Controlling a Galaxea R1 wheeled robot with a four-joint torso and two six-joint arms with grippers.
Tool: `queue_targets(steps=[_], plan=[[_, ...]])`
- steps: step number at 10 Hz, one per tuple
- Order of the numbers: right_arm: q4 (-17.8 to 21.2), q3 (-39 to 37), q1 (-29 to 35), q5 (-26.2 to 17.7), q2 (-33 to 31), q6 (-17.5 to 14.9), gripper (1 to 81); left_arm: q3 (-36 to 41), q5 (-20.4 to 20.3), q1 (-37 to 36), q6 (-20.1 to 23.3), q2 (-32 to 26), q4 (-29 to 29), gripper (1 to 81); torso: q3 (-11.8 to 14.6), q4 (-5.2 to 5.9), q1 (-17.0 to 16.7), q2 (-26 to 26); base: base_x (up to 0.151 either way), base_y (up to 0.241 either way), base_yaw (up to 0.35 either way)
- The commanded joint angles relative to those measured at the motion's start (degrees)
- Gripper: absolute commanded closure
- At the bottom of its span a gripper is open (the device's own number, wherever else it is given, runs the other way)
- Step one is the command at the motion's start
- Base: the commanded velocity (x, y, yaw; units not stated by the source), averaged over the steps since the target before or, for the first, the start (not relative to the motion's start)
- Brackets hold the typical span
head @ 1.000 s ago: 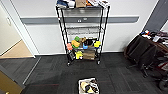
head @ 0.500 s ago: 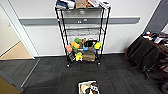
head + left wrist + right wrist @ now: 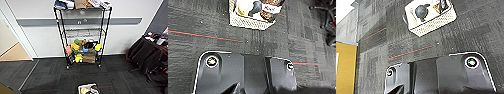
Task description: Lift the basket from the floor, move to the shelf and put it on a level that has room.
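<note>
Basket (image 3: 87, 89) on carpet floor (image 3: 50, 75), shelf (image 3: 82, 37) behind, no legible writing

Both wrists point down at the floor (their hands' fingers unreadable).

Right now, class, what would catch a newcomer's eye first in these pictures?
The tall black shelf against the white wall, with bright toys on a lower tier and its second-highest level nearly bare. Then the cream basket sitting on the dark carpet floor in front of it.
</note>
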Motion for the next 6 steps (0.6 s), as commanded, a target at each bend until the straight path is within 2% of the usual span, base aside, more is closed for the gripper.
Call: queue_targets(steps=[1, 6], plan=[[-0.6, 0.9, 2.6, -2.8, -1.5, 0.1, 1.0, 0.7, 2.7, -2.7, 0.1, -1.4, 0.6, 1.0, 0.0, 0.00, 0.0, 0.0, 0.122, 0.000, 0.000], [-0.6, 0.7, 2.4, -2.8, -1.5, 0.1, 1.0, 0.7, 2.7, -2.6, 0.1, -1.3, 0.6, 1.0, 0.0, 0.00, 0.0, 0.0, 0.123, 0.000, 0.000]])
